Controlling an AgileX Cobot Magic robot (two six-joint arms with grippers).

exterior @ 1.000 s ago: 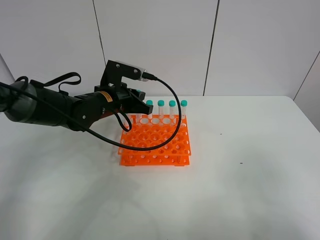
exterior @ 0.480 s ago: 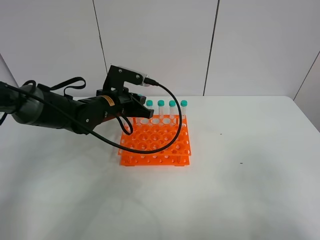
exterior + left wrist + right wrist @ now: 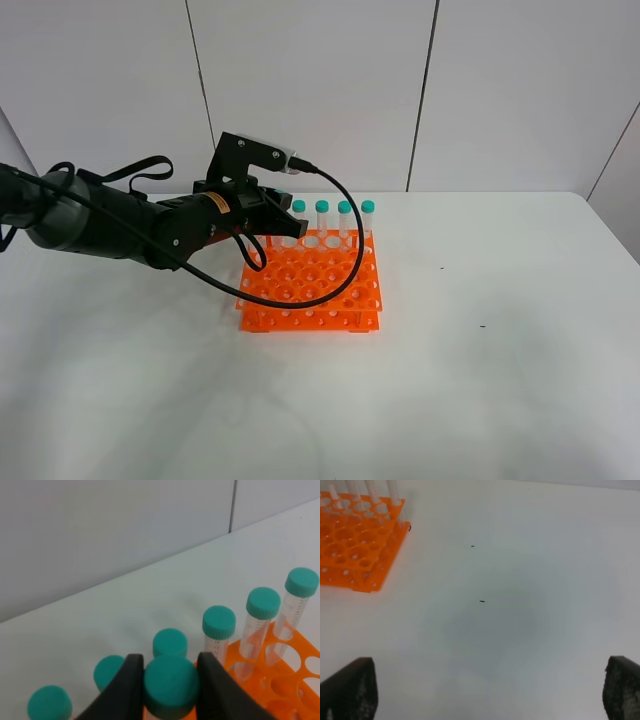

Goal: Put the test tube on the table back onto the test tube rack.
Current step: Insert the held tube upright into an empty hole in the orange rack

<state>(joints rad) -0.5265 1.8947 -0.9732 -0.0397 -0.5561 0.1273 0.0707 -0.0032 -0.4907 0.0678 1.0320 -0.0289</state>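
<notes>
My left gripper (image 3: 276,222) is shut on the teal cap of a test tube (image 3: 171,685) and holds it upright over the back left part of the orange test tube rack (image 3: 310,285). In the left wrist view the black fingers (image 3: 131,687) flank the cap. The tube's body is hidden below the cap. Several other teal-capped tubes (image 3: 344,215) stand in the rack's back row, also in the left wrist view (image 3: 218,622). My right gripper (image 3: 485,689) is open and empty above the white table (image 3: 520,630), out of the exterior view.
The rack (image 3: 355,545) lies toward one corner of the right wrist view, well away from that gripper. White table (image 3: 480,380) stretches right of and in front of the rack. A grey panelled wall (image 3: 320,90) stands behind. A black cable (image 3: 345,250) loops over the rack.
My left gripper has come down and slightly forward with the tube toward the rack's back row. Over the last half second it has barely moved.
</notes>
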